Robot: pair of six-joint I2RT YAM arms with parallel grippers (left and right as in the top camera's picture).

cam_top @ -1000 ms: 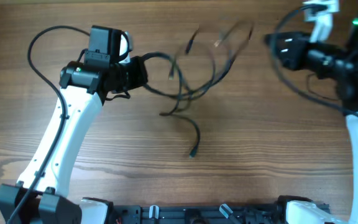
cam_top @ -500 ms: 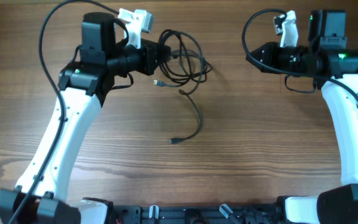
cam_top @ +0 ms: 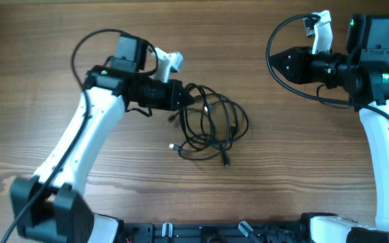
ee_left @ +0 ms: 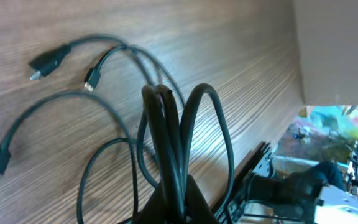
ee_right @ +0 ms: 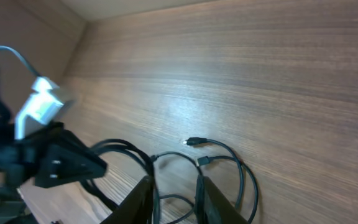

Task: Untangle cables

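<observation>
**Two-arm cable task: one clamp on the bundle, one jaw free**

*Overhead view.* The cables (cam_top: 204, 121) lie as a loose tangle of overlapping black loops on the wooden table (cam_top: 282, 169), near its centre. The left gripper (cam_top: 183, 96) points toward the right side of the table and meets the upper left edge of the tangle, where several strands gather into its tip. Two plug ends (cam_top: 174, 146) stick out of the lower edge of the bundle and rest on the wood. The right gripper (cam_top: 275, 62) sits in the far right part of the table, pointing left, well apart from the cables, with bare wood between.

*Left wrist view.* The jaws of the left gripper are closed tight on a sheaf of cable strands at the bottom edge of the picture. From that pinch the strands rise in narrow upright loops and then fan out over the table. Three plug ends lie flat on the wood beyond, one of them with a silvery tip.

*Right wrist view.* The right gripper's two fingers (ee_right: 143, 198) stand apart with a clear gap between them and nothing in it. Beyond them the tangle rests on the table, and the left gripper shows at the left, at the edge of the cables.
</observation>
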